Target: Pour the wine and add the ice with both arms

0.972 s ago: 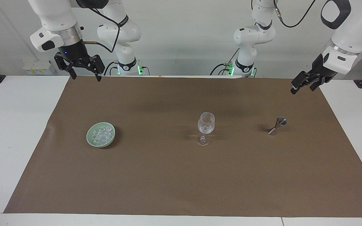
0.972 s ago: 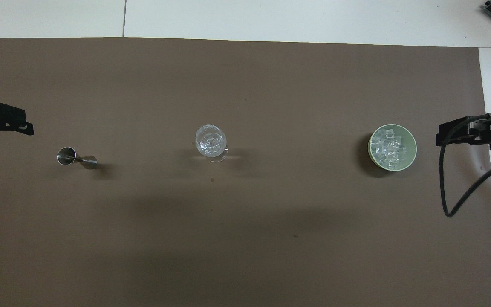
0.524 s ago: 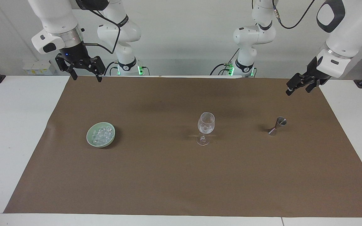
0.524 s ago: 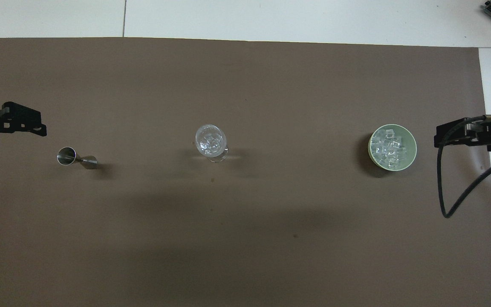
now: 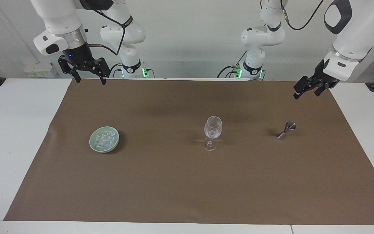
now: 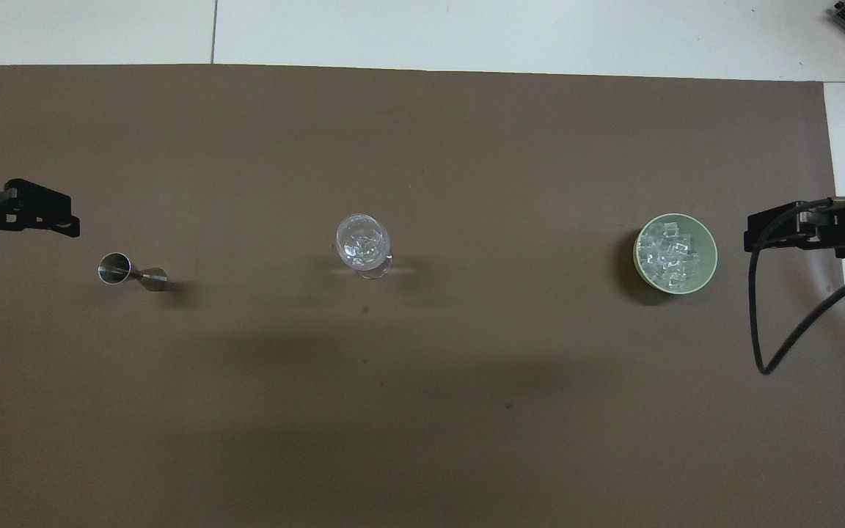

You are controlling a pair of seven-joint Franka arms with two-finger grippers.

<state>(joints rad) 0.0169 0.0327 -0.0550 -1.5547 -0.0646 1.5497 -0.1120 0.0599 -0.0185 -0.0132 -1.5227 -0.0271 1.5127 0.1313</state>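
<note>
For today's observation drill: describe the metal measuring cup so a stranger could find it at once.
Start at the brown mat covering the table. Toward the left arm's end, beside the stemmed glass, stands the measuring cup. It alone is metal, an hourglass shape of two joined cones.

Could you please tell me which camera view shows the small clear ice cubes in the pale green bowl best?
The overhead view: it looks straight into the pale green bowl, so the small clear ice cubes show separately. The facing view shows them slantwise, as a whitish heap.
</note>
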